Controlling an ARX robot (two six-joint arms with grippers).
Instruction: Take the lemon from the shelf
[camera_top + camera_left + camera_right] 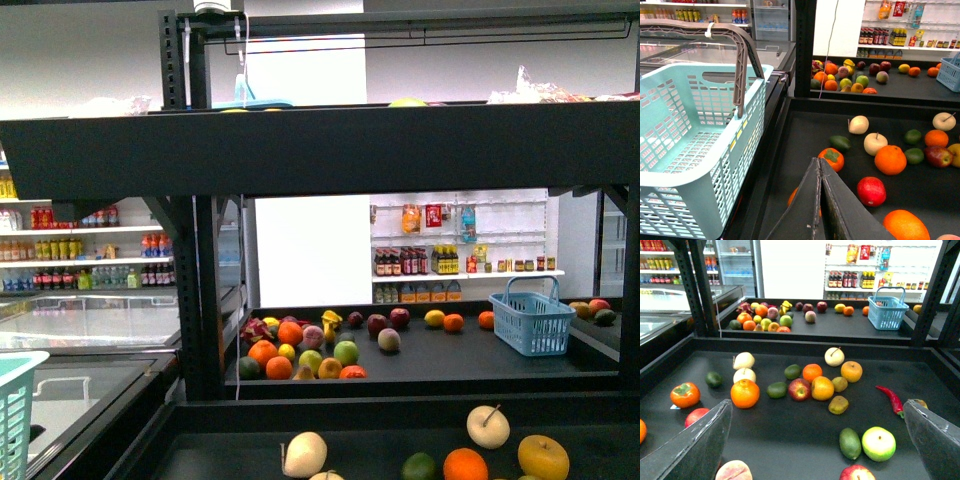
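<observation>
The shelf is a black metal-framed stand with black tray decks [560, 368], which also show in the right wrist view [790, 435]. A yellow lemon [434, 318] lies on the far deck beside an orange; it also shows in the left wrist view [904, 68] and the right wrist view [840, 307]. My left gripper [819, 161] is shut and empty above the near deck, over an orange fruit. My right gripper [817, 407] is open and empty, its fingers [695, 445] wide apart above the near deck's fruit. Neither gripper shows in the front view.
A teal basket [695, 145] with a grey handle stands beside the near deck by my left gripper. A blue basket [533, 320] sits on the far deck. Oranges, apples, limes, a persimmon [831, 159] and a red chilli [890, 397] lie across the near deck. Black uprights [205, 290] frame the decks.
</observation>
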